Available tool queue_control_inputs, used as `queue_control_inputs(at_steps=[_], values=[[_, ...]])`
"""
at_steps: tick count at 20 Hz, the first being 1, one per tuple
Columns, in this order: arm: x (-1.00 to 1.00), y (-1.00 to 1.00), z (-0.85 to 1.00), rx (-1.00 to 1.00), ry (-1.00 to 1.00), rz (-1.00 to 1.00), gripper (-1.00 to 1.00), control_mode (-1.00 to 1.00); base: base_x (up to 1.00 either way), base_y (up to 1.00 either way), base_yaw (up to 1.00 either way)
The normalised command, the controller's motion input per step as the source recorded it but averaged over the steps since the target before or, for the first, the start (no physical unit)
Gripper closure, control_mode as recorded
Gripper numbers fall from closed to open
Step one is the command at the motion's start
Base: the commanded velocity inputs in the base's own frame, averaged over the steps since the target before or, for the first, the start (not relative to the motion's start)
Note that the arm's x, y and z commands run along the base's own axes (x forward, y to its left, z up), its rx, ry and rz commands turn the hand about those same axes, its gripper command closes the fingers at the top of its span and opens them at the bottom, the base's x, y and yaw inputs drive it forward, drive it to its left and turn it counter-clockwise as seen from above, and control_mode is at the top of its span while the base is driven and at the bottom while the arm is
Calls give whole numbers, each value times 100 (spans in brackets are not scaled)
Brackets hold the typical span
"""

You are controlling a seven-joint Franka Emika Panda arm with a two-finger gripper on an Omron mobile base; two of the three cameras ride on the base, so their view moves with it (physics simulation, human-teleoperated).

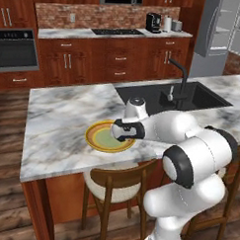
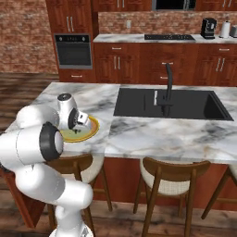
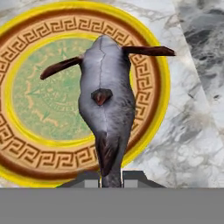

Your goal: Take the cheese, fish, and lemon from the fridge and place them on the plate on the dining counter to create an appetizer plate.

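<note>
The pincer (image 3: 111,177) is clamped on the fish (image 3: 106,103), which hangs over the plate (image 3: 26,144), toward its right rim. The plate sits near the table's (image 1: 57,124) front edge, bare marble to its left, the sink (image 1: 192,95) well to its right.

The white arm rose from the base at the near side, bent at its dark elbow and reached forward and left over the bench. The wrist was turned downward, so the hand pointed at the surface below. The claw (image 3: 111,177) hung low, its two dark finger tips drawn tight together on the tail end of the fish (image 3: 106,105), which stretched out flat from them over the plate. In the right base view the hand sat just beyond the big shoulder.
</note>
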Motion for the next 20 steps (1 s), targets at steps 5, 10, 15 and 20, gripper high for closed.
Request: queue_control_inputs(at_steps=[5, 10, 15, 20], values=[[39, 4, -35, 0, 0, -4, 100, -100, 0, 0, 0], [39, 2, -28, 0, 0, -4, -100, -100, 0, 0, 0], [25, 0, -7, 0, 0, -3, -100, -100, 0, 0, 0], [-4, 0, 10, 0, 0, -3, -100, -100, 0, 0, 0]])
